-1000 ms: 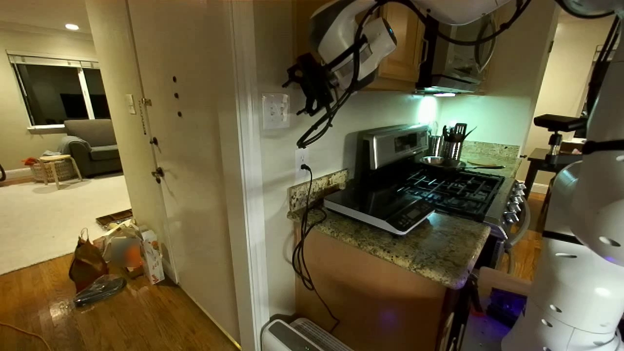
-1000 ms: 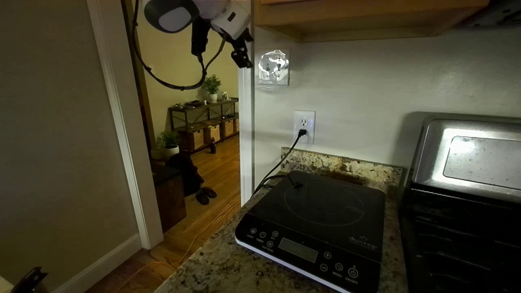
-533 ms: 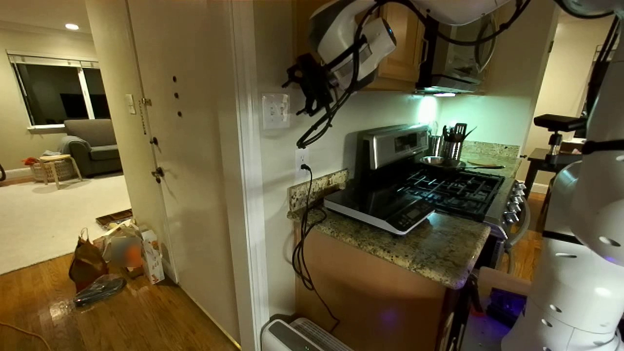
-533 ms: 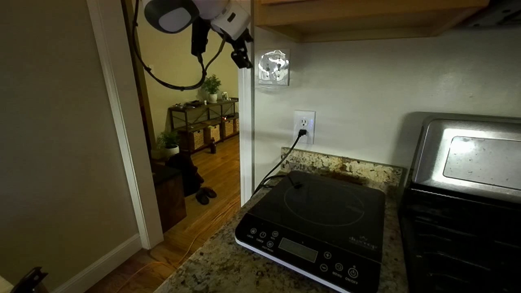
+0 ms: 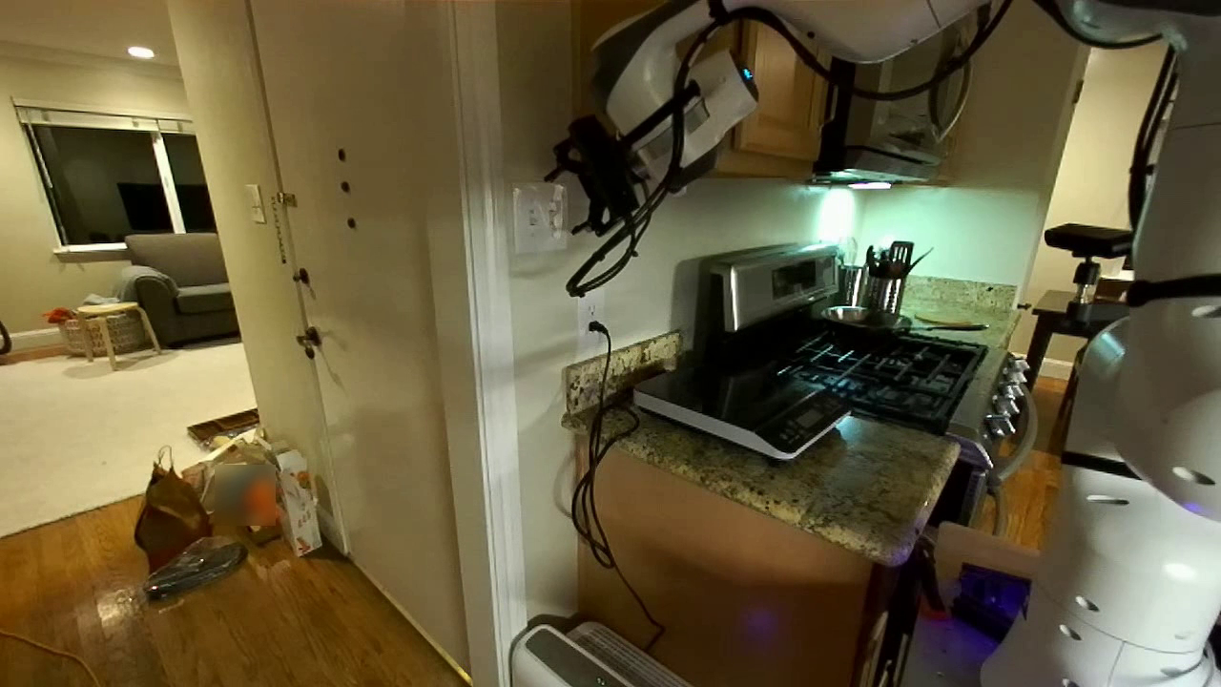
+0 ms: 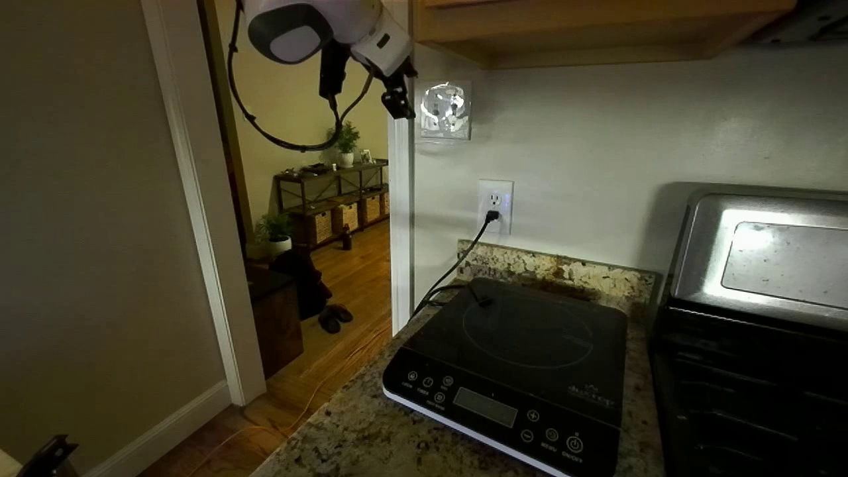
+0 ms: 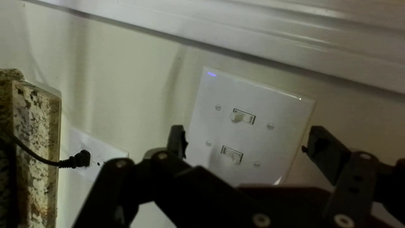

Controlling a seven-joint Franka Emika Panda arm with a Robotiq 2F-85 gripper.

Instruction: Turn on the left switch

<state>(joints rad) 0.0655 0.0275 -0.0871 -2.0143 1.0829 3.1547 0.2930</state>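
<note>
The white wall plate (image 7: 262,142) carries two toggle switches and shows in both exterior views (image 5: 527,229) (image 6: 445,132). The wrist view is turned sideways, so the left switch (image 7: 238,116) is the upper one there, nearest the door trim. Its lever tilts toward the outlet side, which is down. The right switch (image 7: 233,155) has its lever tilted the opposite way. My gripper (image 7: 248,142) is open and empty, with its fingers (image 7: 176,139) apart on either side of the plate in the wrist view. In an exterior view the gripper (image 5: 565,202) is just in front of the plate.
An outlet (image 6: 495,187) with a black cord sits below the plate. The door trim (image 6: 401,218) is beside it, and a wooden cabinet (image 6: 596,53) hangs above. A black induction cooktop (image 6: 523,331) lies on the granite counter (image 5: 887,506) beside the stove (image 5: 887,372).
In the last half second the arm and open gripper have shifted closer to the switch plate and slightly down. Nothing else has visibly moved.
</note>
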